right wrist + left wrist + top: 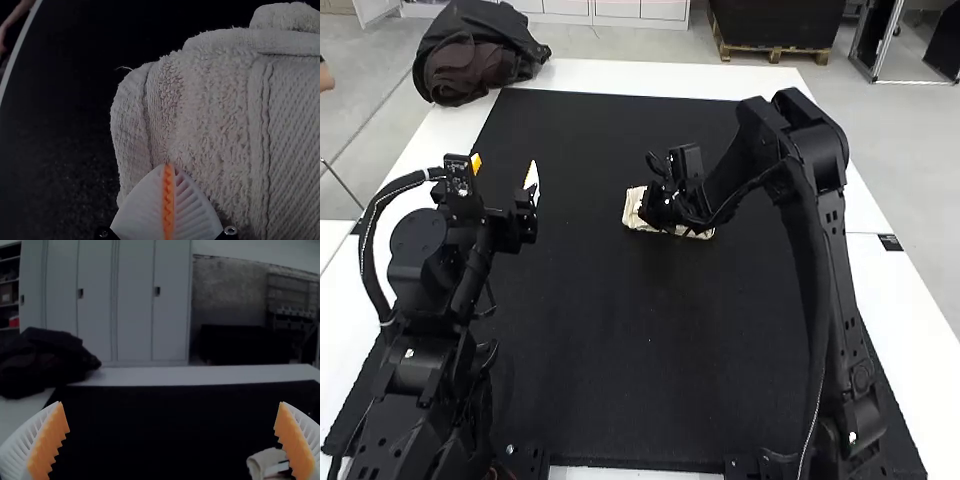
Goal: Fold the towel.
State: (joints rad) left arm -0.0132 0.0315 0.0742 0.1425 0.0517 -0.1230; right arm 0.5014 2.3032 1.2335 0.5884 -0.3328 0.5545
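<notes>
Black mat, one: laid flat on a white tabletop, the white surface being shown along its far, left and right edges.

Left arm, black: stationed at the near left corner. Its claw is held over the mat towards the left edge; in the left wrist view, the white ribbed fingers with orange pads are spread wide apart, and nothing is held between them.

Right arm, black: stationed at the near right corner, bent inward over the mat. Its claw is lowered to the towel; in the right wrist view, the two pads are brought together and the tips are set over the cloth beside its border. Whether any cloth is pinched cannot be told.

Towel, cream, one: folded in layers to a small oblong and laid on the mat, about midway between the left and right edges, nearer the far edge than the near one. Looped pile, a stitched border and a ribbed woven band are shown, with rounded folds stacked at one side.

Dark bundle of fabric, with a brown part: heaped at the far left corner of the tabletop.
</notes>
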